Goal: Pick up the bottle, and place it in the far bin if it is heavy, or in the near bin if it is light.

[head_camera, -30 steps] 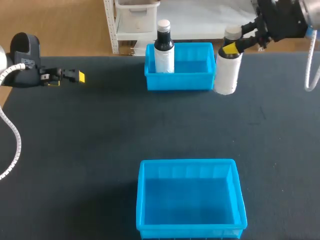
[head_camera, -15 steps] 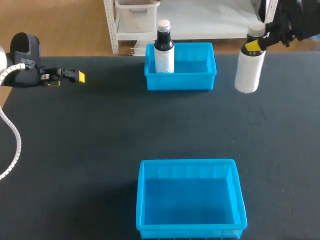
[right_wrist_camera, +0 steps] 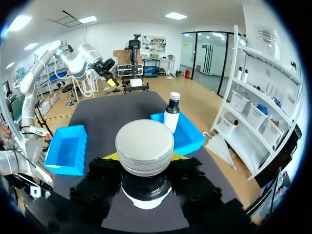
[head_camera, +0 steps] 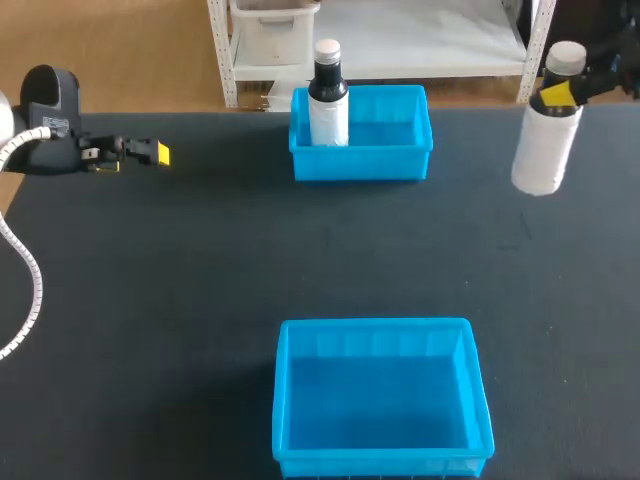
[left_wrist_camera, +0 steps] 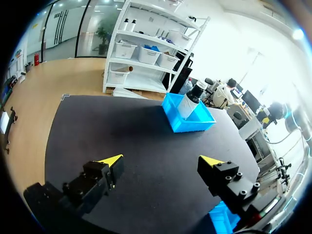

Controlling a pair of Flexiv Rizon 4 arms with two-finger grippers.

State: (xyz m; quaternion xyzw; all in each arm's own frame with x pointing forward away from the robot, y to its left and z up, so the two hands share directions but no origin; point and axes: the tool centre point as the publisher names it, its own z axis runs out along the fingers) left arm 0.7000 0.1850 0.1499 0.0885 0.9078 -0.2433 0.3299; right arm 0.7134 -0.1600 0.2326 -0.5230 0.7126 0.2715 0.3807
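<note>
A white bottle (head_camera: 541, 145) with a pale cap hangs above the table's far right, and my right gripper (head_camera: 556, 94) is shut on its neck. In the right wrist view the cap (right_wrist_camera: 145, 146) sits between the two yellow tips of the gripper (right_wrist_camera: 145, 168). The far bin (head_camera: 361, 131) stands at the back middle, well to the left of the held bottle. The near bin (head_camera: 380, 400) is at the front middle, with nothing in it. My left gripper (head_camera: 150, 152) stands open at the far left, with nothing between its fingers (left_wrist_camera: 111, 161).
A dark bottle (head_camera: 328, 95) with a white label and cap stands upright in the far bin's left end; it also shows in the wrist views, dark bottle (left_wrist_camera: 191, 100) (right_wrist_camera: 171, 112). Bare black tabletop (head_camera: 200, 280) lies between the two bins.
My right gripper has carried the white bottle to the right, from beside the far bin's right wall towards the table's right edge. The left arm has not moved.
</note>
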